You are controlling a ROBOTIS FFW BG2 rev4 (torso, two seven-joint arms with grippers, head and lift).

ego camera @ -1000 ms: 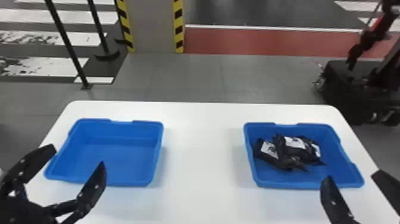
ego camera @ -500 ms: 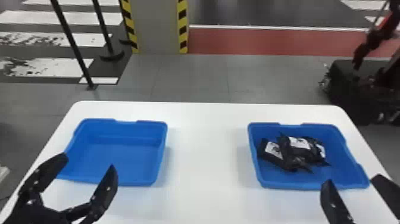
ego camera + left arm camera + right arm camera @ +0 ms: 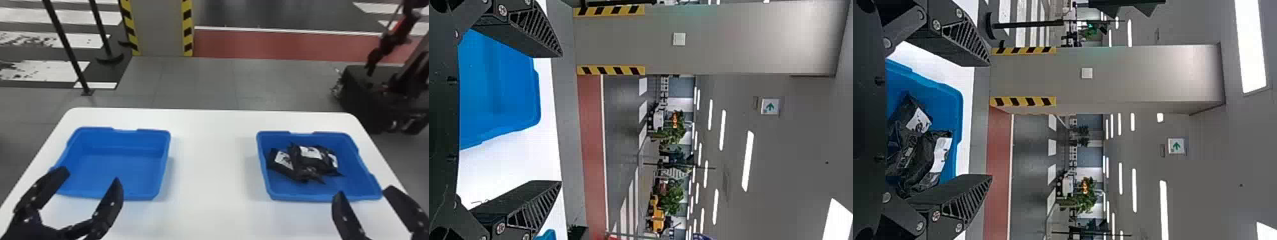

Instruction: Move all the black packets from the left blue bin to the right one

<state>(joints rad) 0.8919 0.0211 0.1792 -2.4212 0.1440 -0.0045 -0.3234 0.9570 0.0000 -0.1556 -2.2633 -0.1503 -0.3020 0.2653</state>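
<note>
Head view: packets (image 3: 311, 156) are piled in the right bin (image 3: 325, 195), the left bin (image 3: 140, 194) partly masked by the open left gripper (image 3: 90, 177), the right gripper (image 3: 364, 192) also spread, the table (image 3: 210, 191) backed by a striped pillar (image 3: 161, 28).

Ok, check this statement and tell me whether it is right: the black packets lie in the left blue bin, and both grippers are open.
Not quite. The head view shows the black packets in the right blue bin, not in the left blue bin. The left gripper and right gripper are both open.
</note>
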